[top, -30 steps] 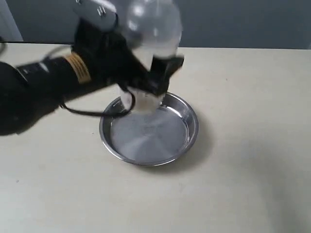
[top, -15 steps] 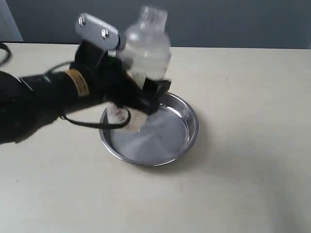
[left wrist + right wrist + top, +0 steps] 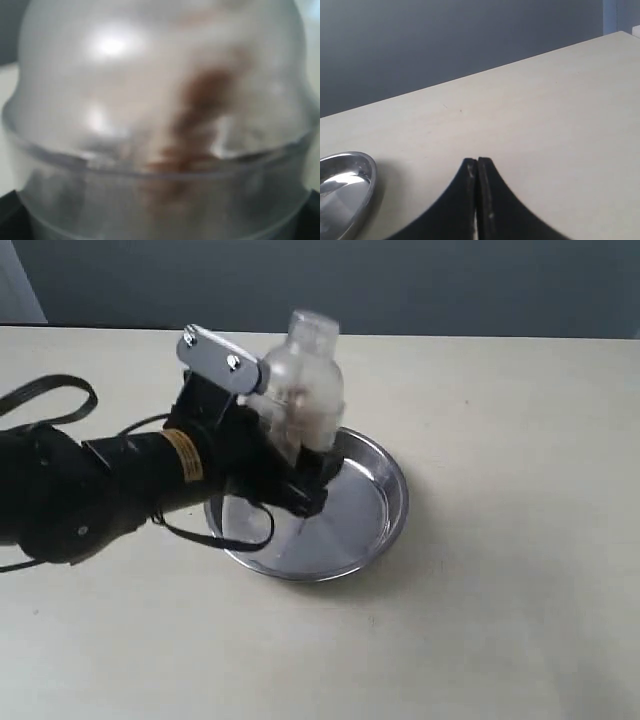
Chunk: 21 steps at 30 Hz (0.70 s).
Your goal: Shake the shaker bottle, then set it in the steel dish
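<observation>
The frosted shaker bottle (image 3: 298, 400) stands upright above the left half of the steel dish (image 3: 385, 505), cap up, with my left gripper (image 3: 300, 475) shut on its lower body. Its base is hidden by the gripper, still clear of the dish. In the left wrist view the shaker bottle (image 3: 160, 115) fills the frame, blurred, with brown bits inside. My right gripper (image 3: 477, 162) is shut and empty over bare table, and the steel dish (image 3: 350, 175) shows at the edge of its view. The right arm is out of the exterior view.
The beige table (image 3: 520, 590) stretches around the dish. A black cable (image 3: 50, 395) loops off the left arm at the far left. A grey wall (image 3: 450, 285) stands behind the table's far edge.
The left gripper has come down with the bottle, but is still well above the dish. It has hardly shifted sideways.
</observation>
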Available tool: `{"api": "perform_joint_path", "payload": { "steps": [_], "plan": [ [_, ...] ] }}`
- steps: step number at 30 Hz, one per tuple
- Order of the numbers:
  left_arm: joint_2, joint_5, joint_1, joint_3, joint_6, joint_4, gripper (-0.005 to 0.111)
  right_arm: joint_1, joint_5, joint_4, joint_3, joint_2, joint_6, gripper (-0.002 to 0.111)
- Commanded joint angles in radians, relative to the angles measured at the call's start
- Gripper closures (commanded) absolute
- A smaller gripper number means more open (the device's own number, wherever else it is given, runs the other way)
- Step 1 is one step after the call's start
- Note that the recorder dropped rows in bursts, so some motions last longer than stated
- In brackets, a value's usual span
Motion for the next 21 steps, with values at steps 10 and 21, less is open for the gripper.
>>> {"api": "perform_joint_path", "payload": {
  "steps": [10,21],
  "plan": [
    [-0.180,-0.018,-0.020,-0.125,0.167,-0.093,0.106,0.002,-0.011,-0.007,0.002,-0.004,-0.003,0.109],
    [-0.034,-0.151,-0.048,0.043,0.114,-0.211,0.106,0.002,-0.011,-0.001,0.002,-0.004,-0.003,0.109]
  ]
}}
